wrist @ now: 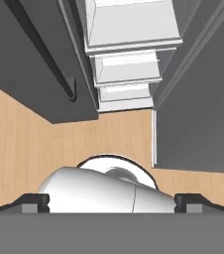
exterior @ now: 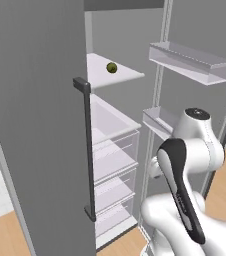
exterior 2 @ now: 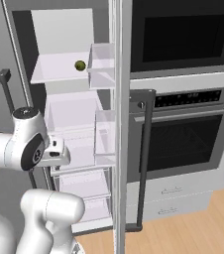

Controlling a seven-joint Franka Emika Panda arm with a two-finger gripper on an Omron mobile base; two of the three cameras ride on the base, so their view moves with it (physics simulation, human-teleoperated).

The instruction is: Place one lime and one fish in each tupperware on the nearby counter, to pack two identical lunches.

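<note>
Glossy white rounded arm (exterior: pixel 195 150), dark grey joint panels, domed cap

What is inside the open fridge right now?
One lime sits alone on the upper shelf. Below are clear drawers, nothing visible in them. The closed left door hides part of the interior.

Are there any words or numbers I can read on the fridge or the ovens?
No words or numbers can be read.
Lower oven control panel: small pale marks, too blurred to read.
Fridge door: plain grey, no label.
Lime on the fridge shelf: no sticker visible.
</note>
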